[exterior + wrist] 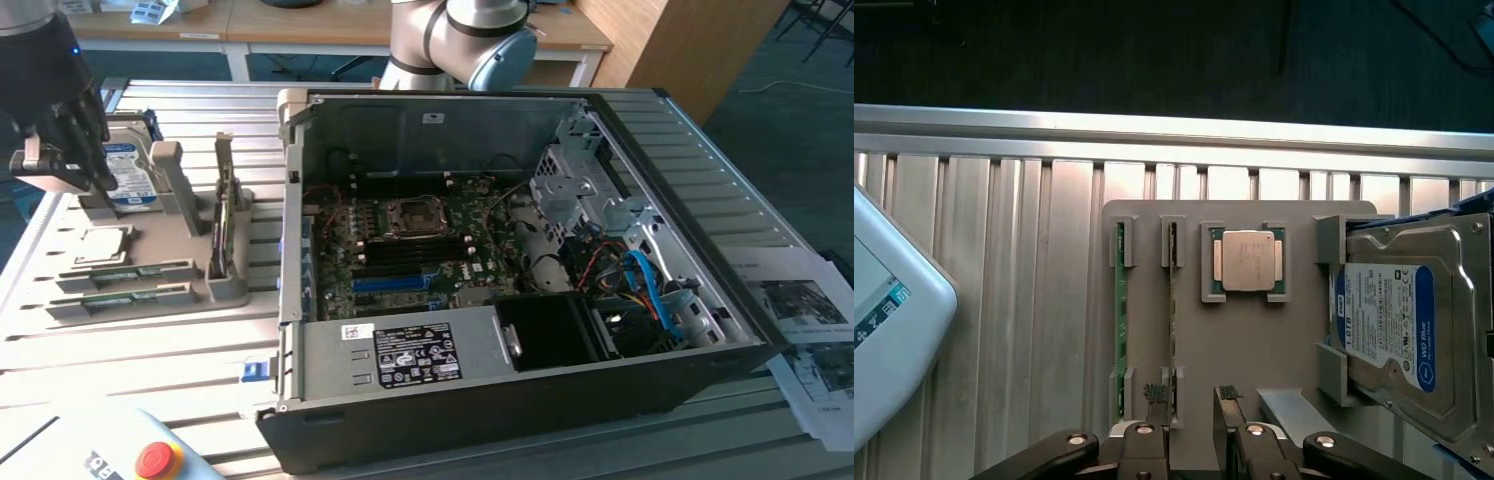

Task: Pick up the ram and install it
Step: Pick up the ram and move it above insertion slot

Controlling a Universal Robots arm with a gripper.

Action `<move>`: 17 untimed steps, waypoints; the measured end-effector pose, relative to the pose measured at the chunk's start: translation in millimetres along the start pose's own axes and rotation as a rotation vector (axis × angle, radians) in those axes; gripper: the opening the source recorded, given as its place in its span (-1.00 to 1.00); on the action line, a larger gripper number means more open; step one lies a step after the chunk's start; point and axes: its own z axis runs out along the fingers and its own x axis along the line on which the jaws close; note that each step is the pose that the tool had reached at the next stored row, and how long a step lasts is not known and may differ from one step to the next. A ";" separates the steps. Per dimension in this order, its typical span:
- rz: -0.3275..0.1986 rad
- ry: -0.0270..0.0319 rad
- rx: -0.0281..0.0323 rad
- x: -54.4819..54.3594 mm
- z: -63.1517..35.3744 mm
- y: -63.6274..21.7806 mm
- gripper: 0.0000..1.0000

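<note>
Two thin green sticks on edge in neighbouring slots of a grey holder [1194, 340]: the ram [1172, 300], just beside the square silver processor [1249, 258], and a second stick [1117, 310] on its far side, parallel, close but not touching. Long and narrow, seen edge-on from the wrist: a green strip held at both ends by grey slot walls. Shows no chips from there, with the flat faces turned sideways. In the exterior view, lies low in the holder, with pale patches along the green. Rests with the holder near the tabletop [160, 350] edge on the exterior view's left, well apart from the open computer case [534, 410] in the middle.

Pincer [1190, 400] above the holder, fingers spread, gripping nothing, not touching the ram. Partly covers one end of the stick nearer the processor in the wrist view, and so partly hides how that end sits.

Hard drive [1394, 320] with a blue-and-white label beyond the processor, cut off at the picture's border. White device [894, 310] on the tabletop, apart from the holder, cut off too. Thin upright board [220, 210] at the holder's end nearest the case: kind hard to tell. In the exterior view, pincer partly cut off, fingertips lost against the hard drive.
</note>
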 end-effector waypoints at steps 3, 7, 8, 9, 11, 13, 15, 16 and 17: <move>0.000 -0.0001 0.0001 0.0 0.1 0.0 -0.38; 0.000 -0.0003 0.0005 0.0 1.6 -0.1 -0.38; 0.000 -0.0002 0.0002 0.0 2.6 -0.1 -0.38; 0.000 -0.0002 0.0002 0.1 3.7 -0.1 -0.38; 0.000 -0.0002 0.0003 0.2 6.1 -0.2 -0.38; 0.000 -0.0001 0.0001 0.2 8.8 -0.3 -0.38; 0.000 -0.0001 0.0001 0.3 11.4 -0.4 -0.38; 0.000 -0.0001 0.0001 0.3 12.6 -0.4 -0.38; 0.000 -0.0001 0.0002 0.3 14.0 -0.5 -0.38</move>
